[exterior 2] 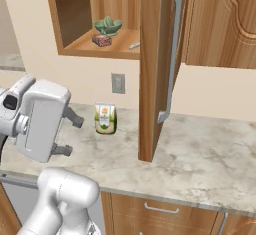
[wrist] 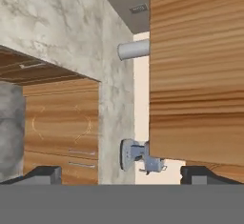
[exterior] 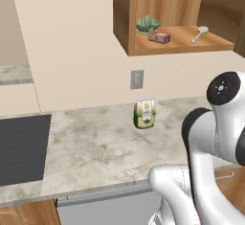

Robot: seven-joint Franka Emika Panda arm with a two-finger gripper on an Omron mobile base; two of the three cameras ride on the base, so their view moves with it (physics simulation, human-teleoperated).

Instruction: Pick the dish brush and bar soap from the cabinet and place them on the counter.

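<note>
Dish brush (exterior 2: 134, 45) mostly concealed behind open cabinet (exterior 2: 150, 69) door in right base view; handle end alone visible. Cabinet top cropped by upper frame edge in both base views. Green-and-orange packet (exterior: 145, 112) print too small to read. Cooktop (exterior: 21, 147) cut off at left edge.

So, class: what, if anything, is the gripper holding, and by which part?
Nothing. The gripper is open and empty; the dish brush and bar soap lie in the cabinet.
</note>
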